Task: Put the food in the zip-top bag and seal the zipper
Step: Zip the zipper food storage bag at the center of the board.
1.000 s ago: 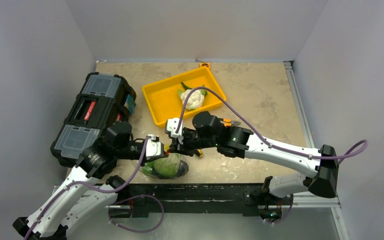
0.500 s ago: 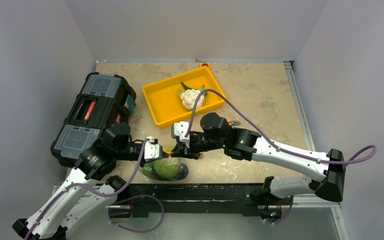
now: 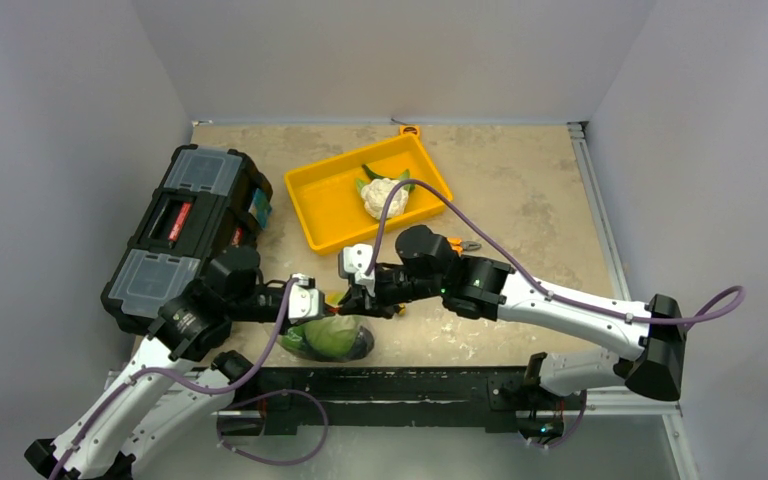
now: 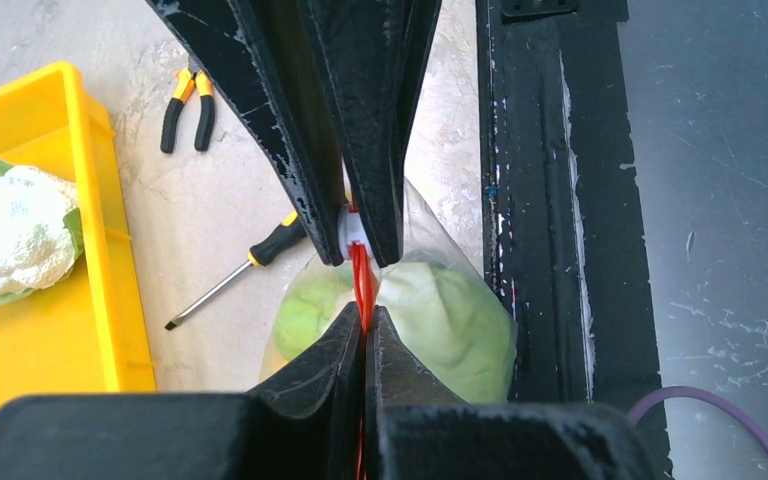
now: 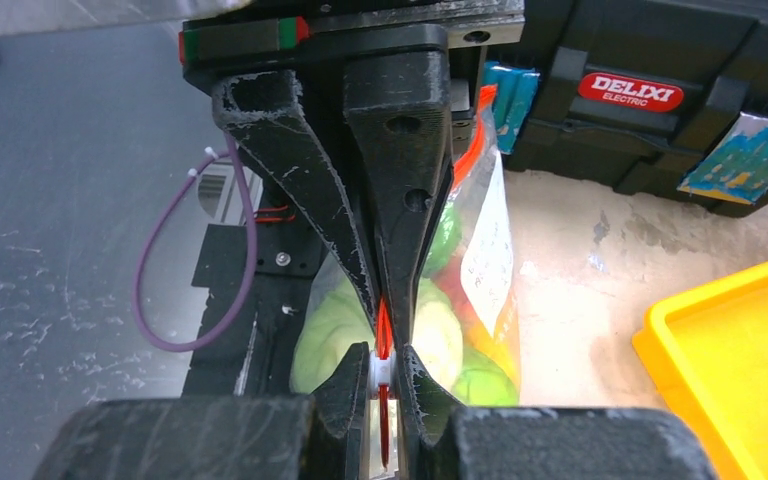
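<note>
The clear zip-top bag (image 3: 332,336) hangs at the table's near edge with the pale green cabbage (image 4: 440,315) and other green and orange-red food (image 5: 480,330) inside. My left gripper (image 4: 365,320) is shut on the red-orange zipper (image 4: 361,275) strip. My right gripper (image 5: 384,360) faces it, shut on the white slider (image 5: 382,368) on the same strip. The two grippers almost touch tip to tip (image 3: 332,298). The white cauliflower (image 3: 384,196) lies in the yellow tray (image 3: 332,205).
A black toolbox (image 3: 185,230) stands at the left. A screwdriver (image 4: 235,275) and orange-handled pliers (image 4: 188,108) lie on the table beside the tray. The black table edge (image 4: 540,200) runs just beyond the bag.
The right gripper slid along the zipper toward the left gripper and rose slightly; the bag sagged a little. The left arm barely moved.
</note>
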{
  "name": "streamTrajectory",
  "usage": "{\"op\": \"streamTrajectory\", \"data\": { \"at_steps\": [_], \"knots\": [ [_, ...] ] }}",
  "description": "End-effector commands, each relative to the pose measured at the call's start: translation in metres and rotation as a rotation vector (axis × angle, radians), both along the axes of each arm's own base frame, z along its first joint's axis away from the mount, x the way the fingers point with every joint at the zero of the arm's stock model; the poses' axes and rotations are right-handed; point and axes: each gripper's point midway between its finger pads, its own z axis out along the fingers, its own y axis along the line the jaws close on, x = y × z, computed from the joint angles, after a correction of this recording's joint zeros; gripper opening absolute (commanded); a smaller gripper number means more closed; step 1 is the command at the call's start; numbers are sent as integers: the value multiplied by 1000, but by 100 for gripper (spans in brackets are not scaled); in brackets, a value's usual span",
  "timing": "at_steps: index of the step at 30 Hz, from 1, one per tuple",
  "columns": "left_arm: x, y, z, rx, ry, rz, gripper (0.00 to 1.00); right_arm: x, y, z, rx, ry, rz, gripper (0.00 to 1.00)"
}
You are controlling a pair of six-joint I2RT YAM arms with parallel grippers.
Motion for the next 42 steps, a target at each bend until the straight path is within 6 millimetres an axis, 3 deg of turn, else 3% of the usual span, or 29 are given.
{"op": "streamTrajectory", "data": {
  "at_steps": [1, 13, 22, 31, 39, 42],
  "knots": [
    [2, -11, 28, -94, -112, -58, 0, 14, 18, 22, 101, -61, -42, 1],
    [5, -10, 29, -92, -125, -40, 0, 2, 28, 24, 113, -33, 45, 2],
    [9, -8, 26, -82, -131, -17, 0, -13, 11, 19, 72, -10, 88, 1],
    [11, -8, 25, -72, -128, -12, 0, -18, 11, 23, 79, -3, 119, 2],
    [10, -9, 26, -76, -125, -20, 0, -1, 35, 28, 128, -41, 77, 4],
    [9, -9, 26, -78, -126, -22, 0, 16, 40, 30, 138, -60, -6, 6]
  ]
}}
